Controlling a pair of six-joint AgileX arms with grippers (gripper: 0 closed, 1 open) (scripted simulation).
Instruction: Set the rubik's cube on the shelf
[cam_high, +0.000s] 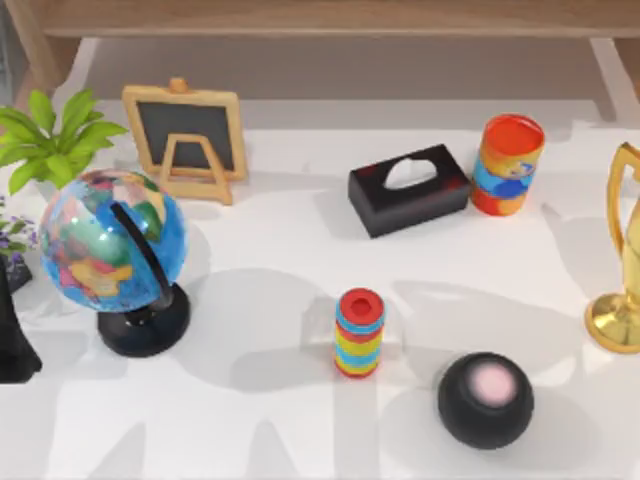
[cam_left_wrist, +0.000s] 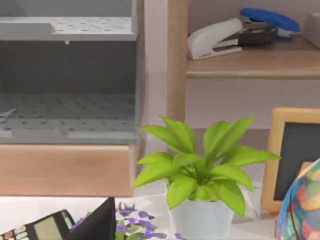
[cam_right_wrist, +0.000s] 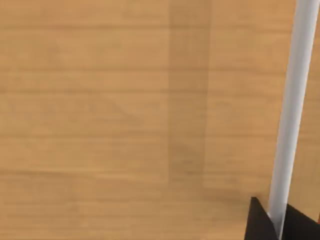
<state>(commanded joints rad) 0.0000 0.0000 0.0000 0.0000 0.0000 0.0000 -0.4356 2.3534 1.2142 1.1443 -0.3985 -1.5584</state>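
Item: rubik's cube. Its place, and how it lies relative to either gripper, cannot be told.

Item: shelf (cam_high: 320, 18). Long light-brown plank across the far edge of the table (cam_high: 300, 440), upright post at the top view's left.

Item: left gripper (cam_left_wrist: 100, 222). Low at the table's left side, near the potted plant (cam_left_wrist: 200, 170) and the purple flowers (cam_left_wrist: 132, 227); whether wide or narrow cannot be told. A dark part of the left arm (cam_high: 14, 330) sits at the left edge, beside the globe (cam_high: 110, 250).

Item: right gripper (cam_right_wrist: 278, 226). Close against a light wood-grain surface (cam_right_wrist: 125, 125), a pale bar (cam_right_wrist: 295, 100) running past it; opening cannot be told.

Top view, table contents: chalkboard easel (cam_high: 185, 140), black tissue box (cam_high: 408, 188), striped can (cam_high: 508, 163), striped cylinder stack (cam_high: 359, 332), black ball (cam_high: 485, 400), gold trophy (cam_high: 625, 270).

Left wrist view adds: a white stapler (cam_left_wrist: 215, 37) and a blue stapler (cam_left_wrist: 265, 20) on the shelf board, a grey tray (cam_left_wrist: 70, 75), a calculator (cam_left_wrist: 35, 230)
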